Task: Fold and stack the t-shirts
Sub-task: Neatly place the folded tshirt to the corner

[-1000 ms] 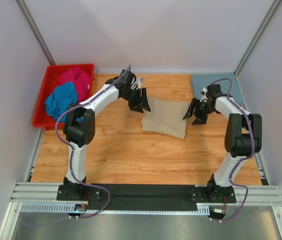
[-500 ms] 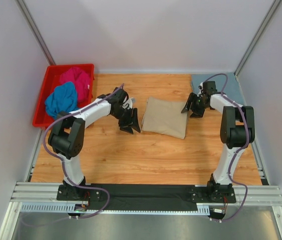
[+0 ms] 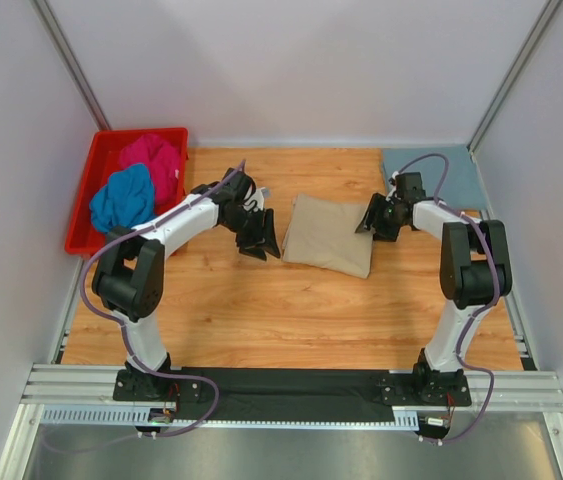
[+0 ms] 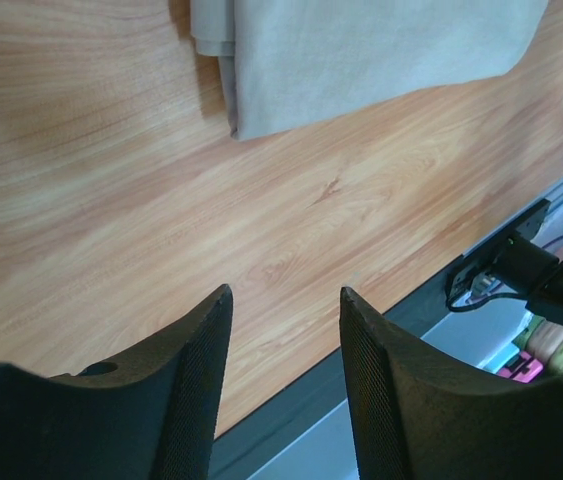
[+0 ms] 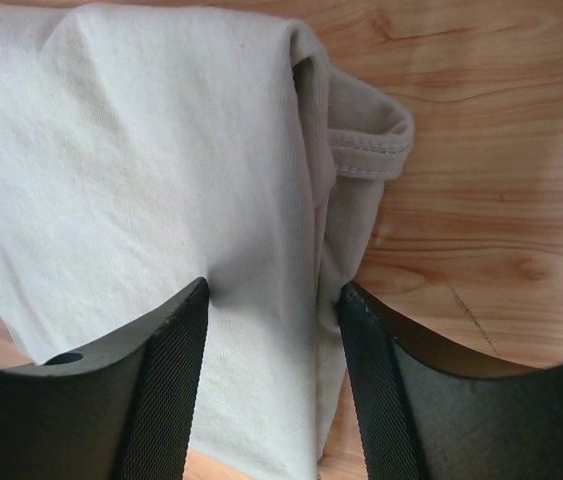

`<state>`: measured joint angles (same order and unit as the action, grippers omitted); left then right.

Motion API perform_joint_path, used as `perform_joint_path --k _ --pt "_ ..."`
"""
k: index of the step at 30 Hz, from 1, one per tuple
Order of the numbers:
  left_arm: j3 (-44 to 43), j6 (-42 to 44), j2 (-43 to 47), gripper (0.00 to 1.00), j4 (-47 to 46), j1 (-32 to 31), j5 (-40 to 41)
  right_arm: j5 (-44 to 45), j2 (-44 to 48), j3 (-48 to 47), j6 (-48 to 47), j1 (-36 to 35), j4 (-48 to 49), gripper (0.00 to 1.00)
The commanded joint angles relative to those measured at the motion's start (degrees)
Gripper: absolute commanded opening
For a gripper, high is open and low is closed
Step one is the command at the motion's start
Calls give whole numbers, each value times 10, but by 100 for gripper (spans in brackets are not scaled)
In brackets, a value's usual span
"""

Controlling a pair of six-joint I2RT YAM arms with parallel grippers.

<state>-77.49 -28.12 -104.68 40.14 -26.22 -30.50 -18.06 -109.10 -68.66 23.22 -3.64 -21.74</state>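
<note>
A wooden counter (image 3: 291,310) is seen from above, enclosed by pale walls. A red plastic bin (image 3: 106,148) is set at its far left corner. Two arms are bolted at the near edge.

Four t-shirts are counted. The beige t-shirt (image 3: 333,235) is laid at the middle of the counter, folded into a rough, slightly skewed rectangle. Stacked layers are shown at one corner in the left wrist view (image 4: 361,50). A stitched hem is seen poking out from the fold in the right wrist view (image 5: 141,150). The dusty grey-blue t-shirt (image 3: 456,175) is laid flat at the far right corner, partly crossed by the right arm's cable. The magenta t-shirt (image 3: 156,160) and the bright blue t-shirt (image 3: 121,200) are heaped unfolded inside the bin, the blue one nearer.

Two end effectors are counted. The left end effector (image 3: 258,240) is held just beside the beige shirt's left edge, apart from it. Its fingers are spread, and only bare wood is seen between them (image 4: 286,300); nothing is held. The right end effector (image 3: 373,222) is placed at the shirt's right edge. Its fingers are likewise spread, and the folded cloth is seen lying between them (image 5: 271,290). The cloth is not pinched, though contact with it cannot be ruled out.
</note>
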Motion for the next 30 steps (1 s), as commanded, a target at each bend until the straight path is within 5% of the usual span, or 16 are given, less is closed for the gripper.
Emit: perform_joint_path --k 1,8,17,30 --pt "-29 17 9 54 9 -1 -1 20 -6 38 5 -8 -20 56" --pt "-35 19 8 53 13 2 6 13 -11 34 4 -10 -27 47" --pt "-56 16 5 52 24 6 28 33 -16 -31 -14 -28 -59 0" --pt "4 10 33 51 16 7 66 134 -148 -388 -136 -27 -309 0"
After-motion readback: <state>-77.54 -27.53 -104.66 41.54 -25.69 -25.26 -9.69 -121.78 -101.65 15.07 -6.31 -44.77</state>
